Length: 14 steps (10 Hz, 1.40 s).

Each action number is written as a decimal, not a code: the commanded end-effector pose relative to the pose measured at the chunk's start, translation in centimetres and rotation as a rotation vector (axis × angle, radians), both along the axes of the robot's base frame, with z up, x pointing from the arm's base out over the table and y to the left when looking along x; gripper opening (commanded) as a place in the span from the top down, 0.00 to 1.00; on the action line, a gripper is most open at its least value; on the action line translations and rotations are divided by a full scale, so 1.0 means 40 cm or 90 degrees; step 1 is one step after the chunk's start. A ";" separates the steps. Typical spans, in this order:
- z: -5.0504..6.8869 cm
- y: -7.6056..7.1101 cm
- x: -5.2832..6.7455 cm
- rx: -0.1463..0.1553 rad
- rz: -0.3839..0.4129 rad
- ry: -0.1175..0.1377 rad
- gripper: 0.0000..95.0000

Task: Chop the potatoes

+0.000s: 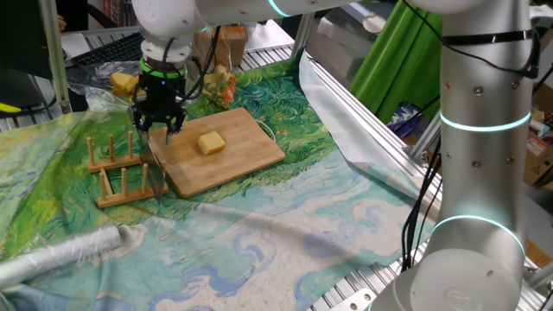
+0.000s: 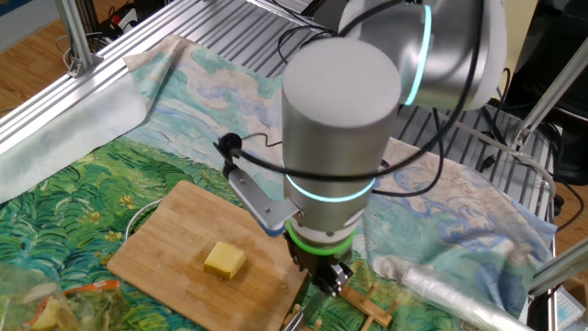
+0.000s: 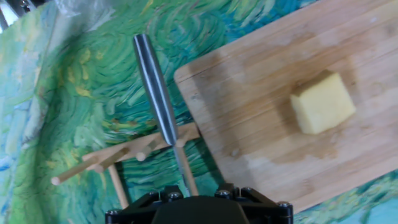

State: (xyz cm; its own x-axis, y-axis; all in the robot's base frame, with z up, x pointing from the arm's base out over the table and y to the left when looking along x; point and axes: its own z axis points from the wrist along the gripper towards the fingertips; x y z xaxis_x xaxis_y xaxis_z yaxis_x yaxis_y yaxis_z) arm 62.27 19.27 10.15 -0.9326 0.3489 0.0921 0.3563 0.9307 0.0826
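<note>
One blocky pale-yellow potato chunk point(image 1: 211, 142) lies uncut on the bamboo cutting board point(image 1: 246, 155). It also shows in the other fixed view point(image 2: 225, 260) and in the hand view point(image 3: 323, 103). A knife with a steel handle point(image 3: 153, 87) rests across a wooden peg rack point(image 1: 121, 168) just left of the board. My gripper point(image 1: 157, 130) hangs right above the rack and knife, left of the potato, with its fingers apart and nothing in them. In the hand view the fingertips are out of sight, and only the black hand body shows.
A painted cloth covers the table. A yellow lump point(image 1: 125, 83) and a bag of vegetables point(image 1: 221, 85) lie behind the board. A rolled plastic sheet point(image 1: 69, 255) lies at the front left. Aluminium frame rails point(image 1: 363, 130) run along the right.
</note>
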 end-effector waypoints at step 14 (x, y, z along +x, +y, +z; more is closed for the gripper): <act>-0.149 0.034 0.029 0.013 0.023 -0.010 0.60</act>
State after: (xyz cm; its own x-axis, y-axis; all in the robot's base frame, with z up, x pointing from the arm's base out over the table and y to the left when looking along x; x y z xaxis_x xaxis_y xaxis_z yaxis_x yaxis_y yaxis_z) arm 63.51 20.60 4.17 -0.9459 0.3126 0.0863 0.3208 0.9410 0.1075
